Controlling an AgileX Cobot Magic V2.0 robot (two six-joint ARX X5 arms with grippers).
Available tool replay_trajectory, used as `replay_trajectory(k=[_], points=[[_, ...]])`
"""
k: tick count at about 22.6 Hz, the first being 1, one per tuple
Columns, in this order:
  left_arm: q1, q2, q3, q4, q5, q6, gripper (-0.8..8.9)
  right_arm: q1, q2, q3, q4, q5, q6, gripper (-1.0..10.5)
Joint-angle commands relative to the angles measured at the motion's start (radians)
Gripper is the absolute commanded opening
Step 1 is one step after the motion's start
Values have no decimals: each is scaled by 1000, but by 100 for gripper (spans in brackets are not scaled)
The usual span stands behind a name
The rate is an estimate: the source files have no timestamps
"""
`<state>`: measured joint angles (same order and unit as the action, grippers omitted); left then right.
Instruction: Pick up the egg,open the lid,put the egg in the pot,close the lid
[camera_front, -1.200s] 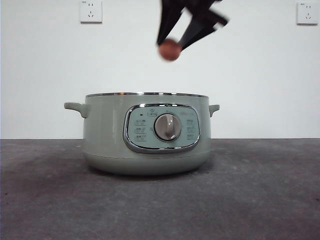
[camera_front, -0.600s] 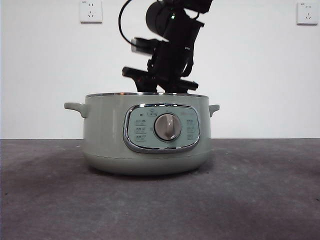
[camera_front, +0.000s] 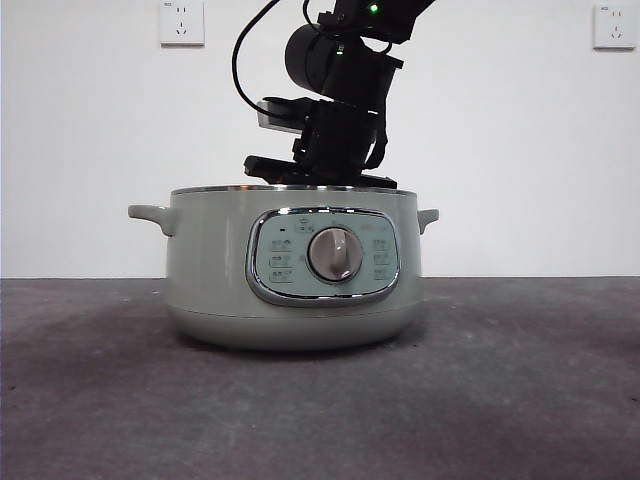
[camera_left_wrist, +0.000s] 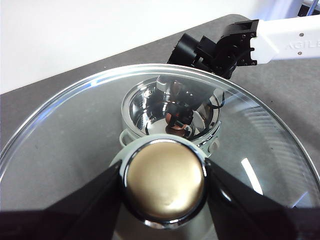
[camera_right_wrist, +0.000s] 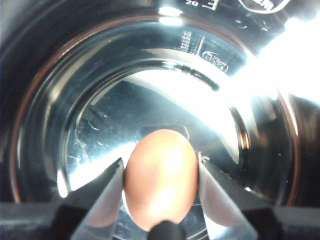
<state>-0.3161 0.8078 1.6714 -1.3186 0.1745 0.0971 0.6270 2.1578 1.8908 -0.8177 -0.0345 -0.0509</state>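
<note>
Since a second ago the right arm has come down from above the pot (camera_front: 292, 268), and its gripper (camera_right_wrist: 161, 172) now reaches inside the rim. Its jaws are just starting to open around the egg (camera_right_wrist: 161, 185), which hangs over the shiny steel floor of the pot; whether it touches the bottom cannot be told. The left gripper (camera_left_wrist: 165, 175) grips the knob of the lid (camera_left_wrist: 75, 135), holding it up and well apart from the open pot on the dark bench (camera_front: 520, 390).
</note>
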Motion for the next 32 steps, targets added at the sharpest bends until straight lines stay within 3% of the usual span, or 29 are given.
replay_trajectory(k=[1,7,10,16,19,26,32], points=[[3,-9,7,43,8,8,-8,2,23,12,-1,-3,-4,419],[3,-5,7,45,8,12,-8,2,2,298,-232,-37,-8,419],[3,8,7,61,8,19,-8,2,-107,371,-268,-36,-6,418],[3,55,7,117,21,29,-8,0,-330,371,-389,2,-40,414],[2,101,7,150,87,32,-8,0,-435,371,-467,1,-64,414],[-50,269,7,281,95,45,-8,0,-700,337,-559,-2,-54,409],[-140,455,6,417,94,57,-8,0,-980,76,-558,-1,-19,409]])
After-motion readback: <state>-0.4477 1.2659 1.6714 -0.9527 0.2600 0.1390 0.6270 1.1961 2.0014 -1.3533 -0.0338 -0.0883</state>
